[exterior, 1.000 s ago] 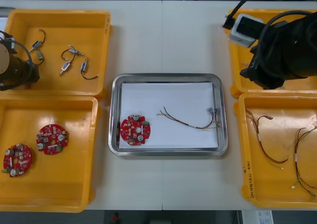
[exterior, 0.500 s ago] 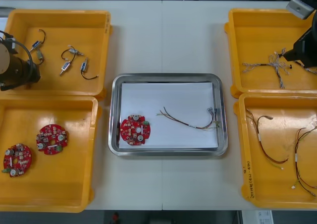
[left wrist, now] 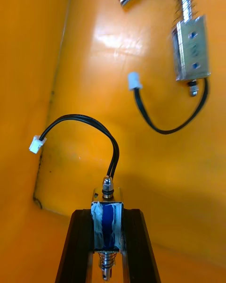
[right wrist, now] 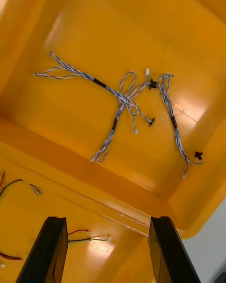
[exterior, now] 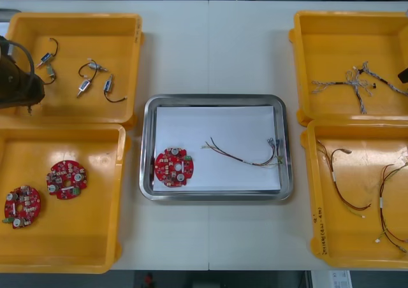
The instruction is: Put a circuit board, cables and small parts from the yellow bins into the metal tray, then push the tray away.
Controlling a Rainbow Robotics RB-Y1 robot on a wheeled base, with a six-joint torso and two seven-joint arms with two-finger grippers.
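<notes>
A small blue-wrapped metal part (left wrist: 107, 226) trailing a black cable (left wrist: 89, 122) is clamped by the left gripper (left wrist: 107, 213) over the far left yellow bin (left wrist: 150, 179). The right gripper (right wrist: 107, 219) is spread wide above twisted blue and white cables (right wrist: 123, 99). The shiny metal tray (exterior: 148, 148) is seen between the bins.

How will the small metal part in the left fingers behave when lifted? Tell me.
Small metal part, pinched by the left gripper: probably rigid, dense. Its thin black cable loops freely, so likely dangles. Right gripper hovers open.

Small writing (exterior: 317, 228) on one yellow bin (exterior: 312, 173) rim, unreadable.
</notes>
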